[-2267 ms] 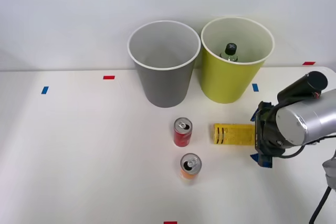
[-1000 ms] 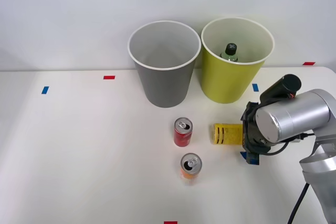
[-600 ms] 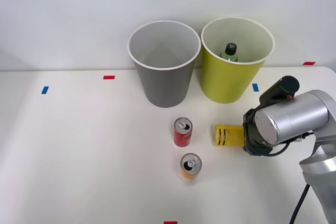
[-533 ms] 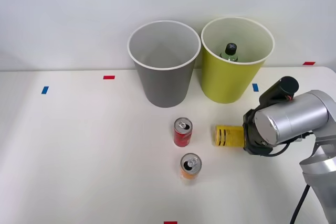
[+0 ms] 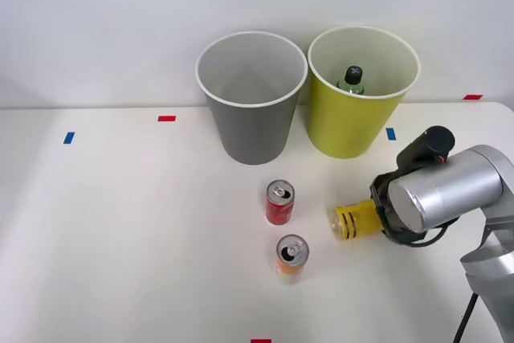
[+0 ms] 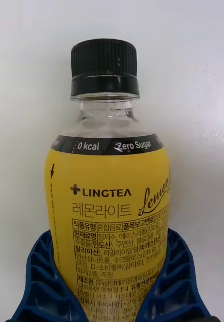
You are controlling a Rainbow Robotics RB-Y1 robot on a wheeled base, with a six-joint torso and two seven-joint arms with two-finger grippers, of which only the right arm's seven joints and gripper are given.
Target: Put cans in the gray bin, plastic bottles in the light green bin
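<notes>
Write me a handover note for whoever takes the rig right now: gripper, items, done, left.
Right gripper: shut on the yellow-labelled plastic bottle with a black cap, blue ribbed fingers on both sides of its body.
That bottle is off to the right of the cans, below the lime bin.
Green-tinted plastic bottle with a black cap: inside the tall lime plastic bin.
Red aluminium can and orange aluminium can: upright on the white table, in front of the tall gray plastic bin.
Done: one bottle binned.
Left: bin the held bottle in lime, both cans in gray.
</notes>
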